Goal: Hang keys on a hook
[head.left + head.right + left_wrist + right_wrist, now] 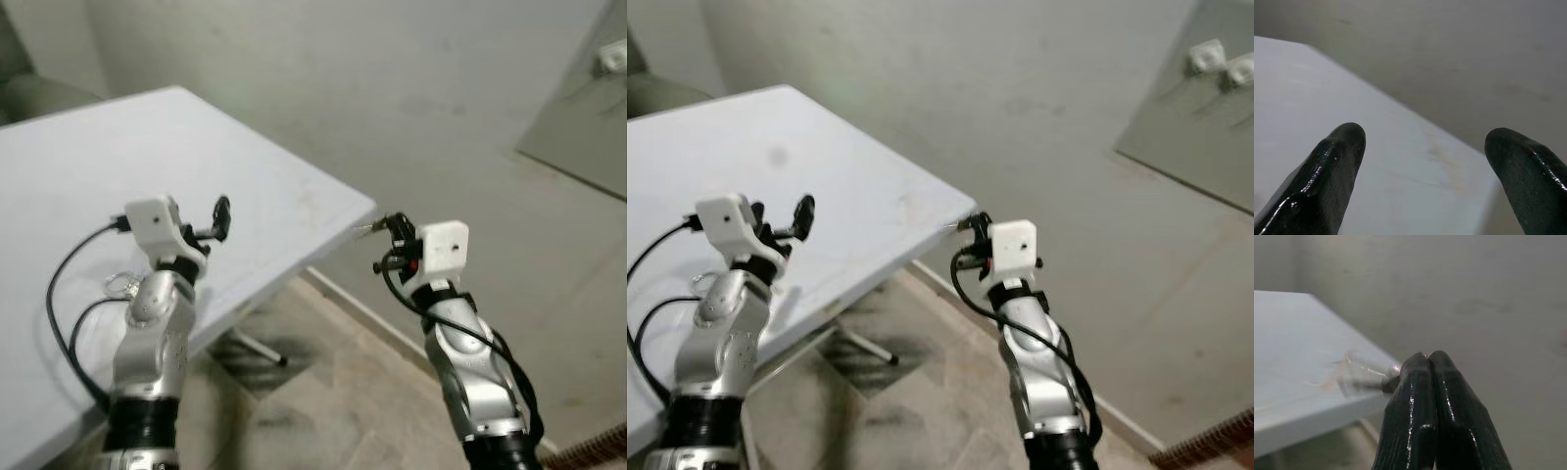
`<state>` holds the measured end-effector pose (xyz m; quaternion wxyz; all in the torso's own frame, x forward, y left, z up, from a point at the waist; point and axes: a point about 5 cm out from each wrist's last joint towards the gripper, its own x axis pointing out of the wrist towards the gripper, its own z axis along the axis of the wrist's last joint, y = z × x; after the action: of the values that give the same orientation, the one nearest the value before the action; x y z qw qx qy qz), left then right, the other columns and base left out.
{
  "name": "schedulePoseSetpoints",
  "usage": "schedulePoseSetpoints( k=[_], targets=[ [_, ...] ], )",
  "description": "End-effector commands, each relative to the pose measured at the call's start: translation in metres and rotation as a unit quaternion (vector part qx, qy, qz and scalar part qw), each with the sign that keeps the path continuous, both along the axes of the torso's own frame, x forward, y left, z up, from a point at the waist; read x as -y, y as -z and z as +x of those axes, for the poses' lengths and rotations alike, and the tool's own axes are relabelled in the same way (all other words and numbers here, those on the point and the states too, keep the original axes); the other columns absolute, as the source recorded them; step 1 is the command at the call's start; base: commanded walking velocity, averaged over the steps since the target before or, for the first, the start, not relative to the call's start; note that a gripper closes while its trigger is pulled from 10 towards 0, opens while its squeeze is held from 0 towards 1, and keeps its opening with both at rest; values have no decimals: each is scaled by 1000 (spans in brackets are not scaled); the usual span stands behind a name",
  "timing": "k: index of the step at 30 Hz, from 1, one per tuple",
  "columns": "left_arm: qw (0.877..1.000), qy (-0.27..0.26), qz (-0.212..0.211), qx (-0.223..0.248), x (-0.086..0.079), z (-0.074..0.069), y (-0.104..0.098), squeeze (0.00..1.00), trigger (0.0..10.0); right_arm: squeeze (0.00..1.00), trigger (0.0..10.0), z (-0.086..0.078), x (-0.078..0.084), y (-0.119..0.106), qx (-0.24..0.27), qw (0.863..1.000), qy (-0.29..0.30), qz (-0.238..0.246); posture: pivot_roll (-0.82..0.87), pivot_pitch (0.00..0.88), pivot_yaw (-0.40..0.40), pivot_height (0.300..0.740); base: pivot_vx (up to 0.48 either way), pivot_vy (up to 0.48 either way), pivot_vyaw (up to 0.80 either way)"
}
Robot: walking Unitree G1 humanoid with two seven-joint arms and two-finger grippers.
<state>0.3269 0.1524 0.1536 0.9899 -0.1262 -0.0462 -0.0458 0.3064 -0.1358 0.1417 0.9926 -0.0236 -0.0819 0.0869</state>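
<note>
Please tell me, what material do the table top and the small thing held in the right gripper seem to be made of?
The table top looks like white plastic or laminate with a matt finish: even colour, a soft rounded edge, faint scuffs. The small thing pinched in the shut right gripper appears to be metal, probably a key: silvery with bright glints, though it is blurred, so this is uncertain.

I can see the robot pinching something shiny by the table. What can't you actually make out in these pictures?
- The keys: right wrist view, a motion-blurred silvery smear at the closed right gripper; how many there are is unreadable.
- The keys in the head views: too small, a glint beside the table corner.
- Metal ring on the table: partly hidden behind the left arm.
- Wall fittings: cut by the right eye view's edge; whether they are hooks is unclear.
</note>
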Motion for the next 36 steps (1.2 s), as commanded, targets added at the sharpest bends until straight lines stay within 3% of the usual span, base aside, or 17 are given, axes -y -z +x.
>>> schedulePoseSetpoints(
  k=[1, 13, 30, 36],
  targets=[
    [1000, -1, 16, 2, -3, 0, -2, 0, 10000, 0, 10000, 1, 0, -7, 10, 1000, 3, 6, -23, 0, -73, 740, 0, 0, -781],
    [999, 25, 45, -3, -3, 0, 0, 0, 10000, 0, 10000, 5, 18, -8, 14, 1000, 18, -11, -26, 0, -48, 740, 0, 0, -781],
    [999, 9, 33, -1, -2, -1, -4, 0, 10000, 0, 10000, 2, 13, -4, 12, 1000, 25, 11, 11, 0, -52, 740, 0, 0, -780],
    [1000, -1, 26, 1, -3, 0, -7, 0, 10000, 0, 10000, 4, 10, -1, 2, 999, 33, 3, 30, 0, -63, 740, 0, 0, 0]
  ],
)
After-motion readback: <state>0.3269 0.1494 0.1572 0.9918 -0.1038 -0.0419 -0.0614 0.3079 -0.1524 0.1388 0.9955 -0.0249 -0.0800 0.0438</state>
